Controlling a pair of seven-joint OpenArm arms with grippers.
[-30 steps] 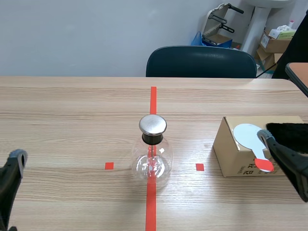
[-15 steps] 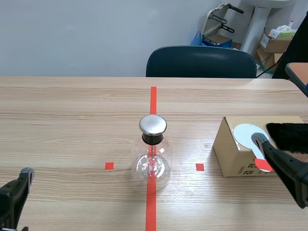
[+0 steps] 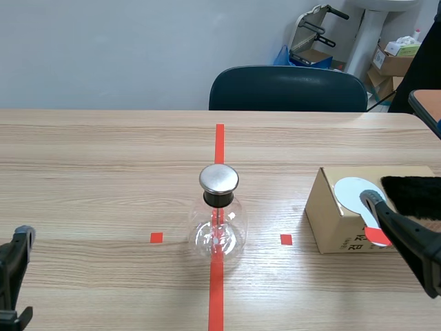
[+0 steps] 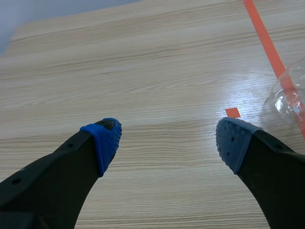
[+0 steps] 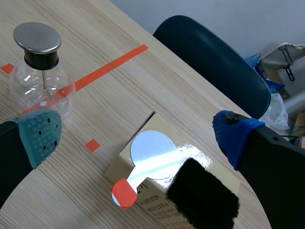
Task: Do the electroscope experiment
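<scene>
Glass flask [image 3: 218, 231] central, left hand [image 4: 167, 138] spread near edge, right hand [image 5: 138, 133] spread over box [image 3: 327, 207]

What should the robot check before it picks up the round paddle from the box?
1. Right hand open: ok.
2. Paddle lying flat on the box, nothing on top: ok.
3. Furry cloth beside the paddle, not covering it: ok.
4. Glass bottle upright, metal cap on: ok.
5. Left hand open, apart from the bottle: ok.
6. Right hand low enough to grab: cannot tell.
</scene>
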